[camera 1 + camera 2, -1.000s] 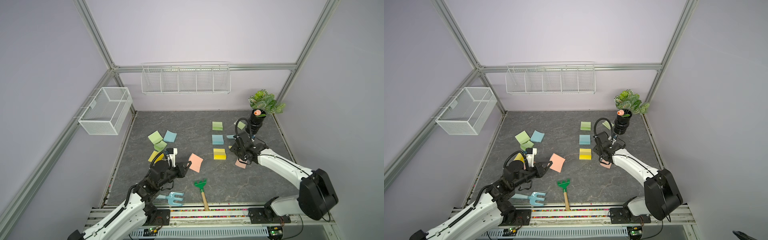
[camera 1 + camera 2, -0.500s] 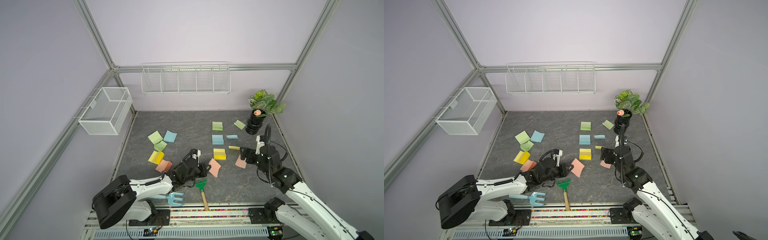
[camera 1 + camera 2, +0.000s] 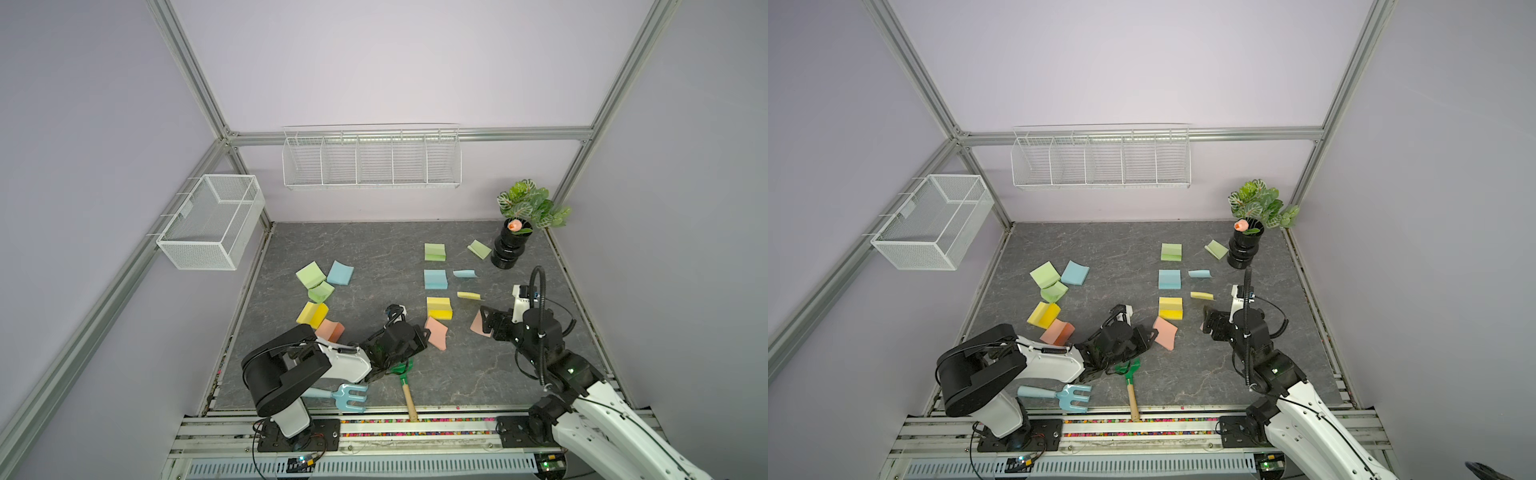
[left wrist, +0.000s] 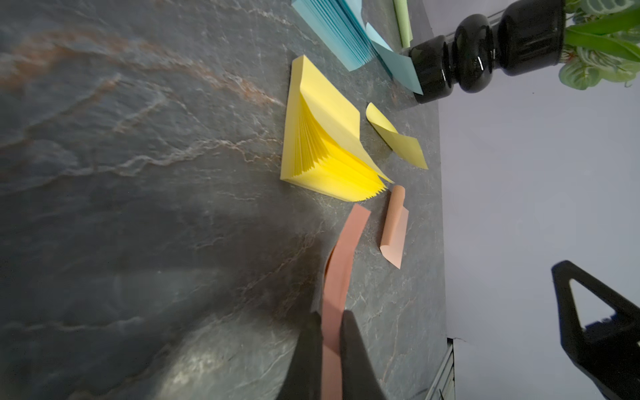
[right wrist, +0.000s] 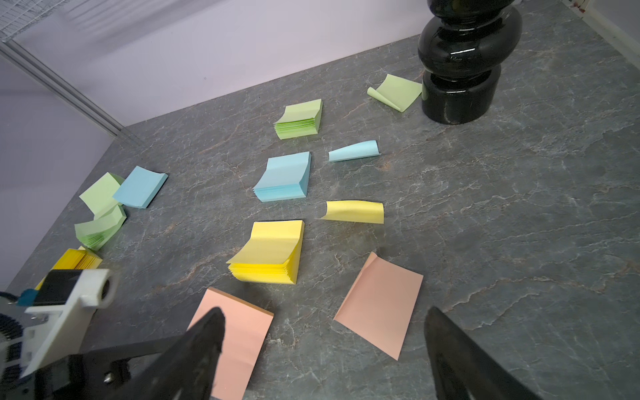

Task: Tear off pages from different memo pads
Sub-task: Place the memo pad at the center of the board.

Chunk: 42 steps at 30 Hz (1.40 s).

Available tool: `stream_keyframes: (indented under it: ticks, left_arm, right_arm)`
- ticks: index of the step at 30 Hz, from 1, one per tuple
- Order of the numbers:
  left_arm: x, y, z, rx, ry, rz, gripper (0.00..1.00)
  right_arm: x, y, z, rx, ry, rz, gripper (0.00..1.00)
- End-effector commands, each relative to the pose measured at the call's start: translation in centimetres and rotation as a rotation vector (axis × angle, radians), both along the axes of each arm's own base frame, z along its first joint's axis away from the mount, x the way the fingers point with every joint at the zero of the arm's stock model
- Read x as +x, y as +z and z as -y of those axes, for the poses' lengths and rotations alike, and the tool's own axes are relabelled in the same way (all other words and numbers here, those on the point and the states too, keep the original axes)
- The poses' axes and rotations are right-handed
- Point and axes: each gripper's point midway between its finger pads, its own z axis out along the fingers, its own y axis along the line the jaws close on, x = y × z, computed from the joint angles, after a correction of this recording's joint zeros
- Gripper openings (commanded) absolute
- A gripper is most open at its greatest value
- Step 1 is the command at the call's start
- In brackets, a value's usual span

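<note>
Pinching salmon-orange memo pad (image 4: 343,256) in left gripper (image 4: 330,315); gaping wide (nothing held) at right gripper (image 5: 323,313), beside loose salmon-orange page (image 5: 379,304).

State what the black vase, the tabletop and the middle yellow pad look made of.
Black vase: glossy, sharp highlights; glazed ceramic or plastic. Tabletop: matte grey, pale veins; stone or stone-look laminate. Yellow pad: matte paper, fanned sheet edges visible.

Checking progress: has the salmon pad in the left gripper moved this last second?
Yes. The salmon memo pad, in the left gripper, moved to the robot's right, ending close to the fixed yellow memo pad.
</note>
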Motion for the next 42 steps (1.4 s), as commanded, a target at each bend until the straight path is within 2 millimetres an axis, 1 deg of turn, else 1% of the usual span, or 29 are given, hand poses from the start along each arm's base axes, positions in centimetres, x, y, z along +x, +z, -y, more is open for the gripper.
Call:
stream_keyframes:
  ticks: [1,3,5,9,13,16,23,26,28,29,31,33,34,35,36,38,42]
  left_arm:
    - [0.2,0.2,2.0,-0.066,0.017,-0.058,0.00]
    - [-0.1,-0.2,2.8,-0.077,0.006,-0.081,0.00]
    - [-0.3,-0.8,3.1,-0.077,0.016,-0.097,0.00]
    - [0.2,-1.7,1.5,-0.055,0.100,-0.101,0.00]
    - [1.1,-2.2,-0.1,-0.006,0.175,-0.093,0.00]
    - [2.1,-2.4,-0.5,-0.003,0.199,-0.103,0.00]
    - [3.8,-2.7,0.5,-0.015,0.191,-0.113,0.00]
    - [4.3,-2.4,1.5,-0.020,0.167,-0.108,0.00]
    - [4.3,-2.4,2.2,-0.024,0.139,-0.114,0.00]
    - [4.2,-2.3,2.4,-0.025,0.128,-0.117,0.02]
    - [4.1,-1.9,2.6,-0.022,0.109,-0.114,0.15]
    - [3.7,-1.7,2.2,0.002,0.101,-0.111,0.31]
    - [3.6,-1.4,1.9,0.015,0.098,-0.104,0.36]
    - [3.5,-1.1,1.6,0.027,0.093,-0.097,0.39]
    - [3.4,-0.5,1.3,0.041,0.090,-0.085,0.42]
    - [3.1,0.7,0.7,0.074,0.081,-0.056,0.47]
    - [2.5,4.7,-0.1,0.175,0.038,0.038,0.56]
  right_arm:
    - [0.2,0.4,0.6,-0.022,-0.025,0.020,0.90]
    - [0.2,0.4,0.7,-0.036,-0.023,0.017,0.91]
    - [0.1,0.3,0.8,-0.038,-0.025,0.016,0.90]
    - [-0.2,0.5,0.9,-0.022,-0.031,0.025,0.91]
    - [-0.4,0.5,1.1,-0.022,-0.031,0.024,0.90]
    - [-0.5,0.4,1.2,-0.028,-0.034,0.022,0.90]
    - [-0.7,0.2,1.5,-0.045,-0.034,0.030,0.90]
    - [-0.7,-0.1,1.6,-0.056,-0.036,0.028,0.90]
    - [-0.7,-0.1,1.6,-0.060,-0.035,0.028,0.90]
    - [-0.7,-0.2,1.6,-0.063,-0.034,0.028,0.90]
    - [-0.8,-0.1,1.6,-0.067,-0.029,0.031,0.91]
    - [-0.8,0.0,1.6,-0.071,-0.025,0.036,0.93]
    - [-0.7,0.1,1.5,-0.074,-0.022,0.038,0.96]
    - [-0.7,0.3,1.6,-0.073,-0.024,0.041,0.97]
    - [-0.7,0.3,1.6,-0.076,-0.026,0.042,0.89]
    - [-0.6,0.6,1.6,-0.076,-0.029,0.048,0.89]
    - [-0.1,1.6,1.6,-0.065,-0.042,0.070,0.89]
